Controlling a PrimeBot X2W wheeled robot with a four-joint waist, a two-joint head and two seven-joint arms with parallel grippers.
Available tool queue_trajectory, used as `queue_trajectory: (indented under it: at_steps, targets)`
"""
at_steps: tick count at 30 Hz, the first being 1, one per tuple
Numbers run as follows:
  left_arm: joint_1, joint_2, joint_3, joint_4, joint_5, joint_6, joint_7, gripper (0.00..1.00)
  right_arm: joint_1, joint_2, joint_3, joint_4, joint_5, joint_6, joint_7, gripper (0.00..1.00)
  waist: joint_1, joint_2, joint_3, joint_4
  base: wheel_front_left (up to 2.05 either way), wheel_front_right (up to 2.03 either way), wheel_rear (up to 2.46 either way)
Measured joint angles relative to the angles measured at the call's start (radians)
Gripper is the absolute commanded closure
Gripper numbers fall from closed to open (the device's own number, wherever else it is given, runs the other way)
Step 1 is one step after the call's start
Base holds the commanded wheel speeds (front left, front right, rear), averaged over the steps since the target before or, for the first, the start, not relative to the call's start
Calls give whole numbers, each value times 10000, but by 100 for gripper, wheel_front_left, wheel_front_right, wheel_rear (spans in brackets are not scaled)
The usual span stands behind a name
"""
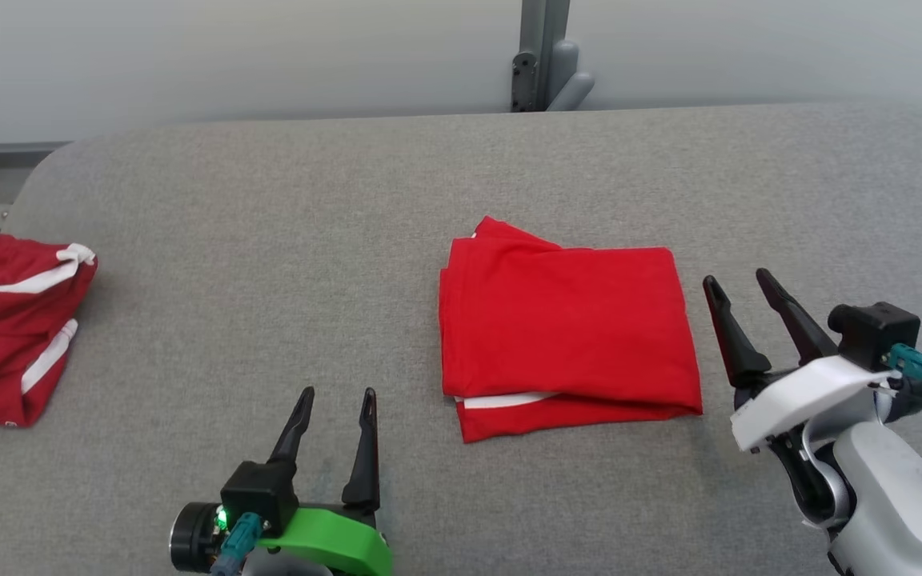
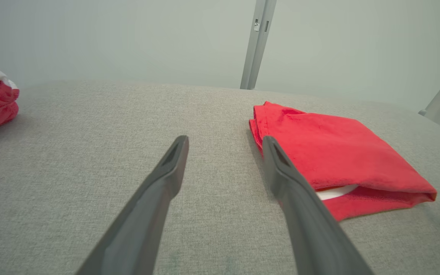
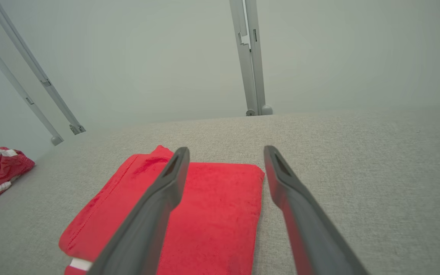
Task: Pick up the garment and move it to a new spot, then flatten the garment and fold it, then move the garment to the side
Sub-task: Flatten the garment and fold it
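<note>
Head view: the red garment [image 1: 565,328] lies folded on the grey table [image 1: 269,224]. Just beside its right edge, the right gripper [image 1: 737,278], jaws apart, empty. Off its near-left corner, the left gripper [image 1: 337,394], jaws apart too. A white strip [image 1: 509,400] underneath, perhaps trim.

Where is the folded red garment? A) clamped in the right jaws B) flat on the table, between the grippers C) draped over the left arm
B: the folded red garment lies flat on the grey table, the right gripper beside it with jaws open and empty.
</note>
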Motion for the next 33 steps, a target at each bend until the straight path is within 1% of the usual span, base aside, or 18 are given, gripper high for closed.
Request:
queue_trajectory:
  at_steps: [2,5,7,12,14,16,24,33]
  targets:
    - [130,2,194,13,35,25,0,0,484,121,-610,-525,-867,0,-6,0,0,0,-170,-160,0,0,0]
    - [349,4,422,-69,201,19,0,0,1488,497,-1498,-1308,-2086,0,-6,0,0,0,-445,-376,0,0,0]
    - [454,2,548,-261,316,-38,0,0,2024,819,-2150,-1829,-2683,-2,-6,0,0,0,-616,-500,0,0,0]
    - [848,2,844,-625,594,-121,0,0,3125,1530,-3053,-2972,-4140,0,-6,0,0,0,-991,-723,0,0,0]
    - [1025,2,915,-740,660,-155,0,0,3505,1896,-3404,-3273,-4349,0,-6,0,0,0,-1105,-782,0,0,0]
    - [1188,2,972,-888,746,-165,-2,0,3893,2098,-3574,-3404,-4428,0,-6,0,0,0,-1204,-814,0,0,0]
    - [1881,2,1062,-1254,1406,-389,0,0,4654,2303,-3434,-3505,-4472,0,-6,0,0,0,-1467,-831,0,0,0]
    - [2220,2,1250,-1476,1480,-236,-2,0,4727,2282,-3014,-3471,-4460,0,-6,0,0,0,-1544,-839,0,0,0]
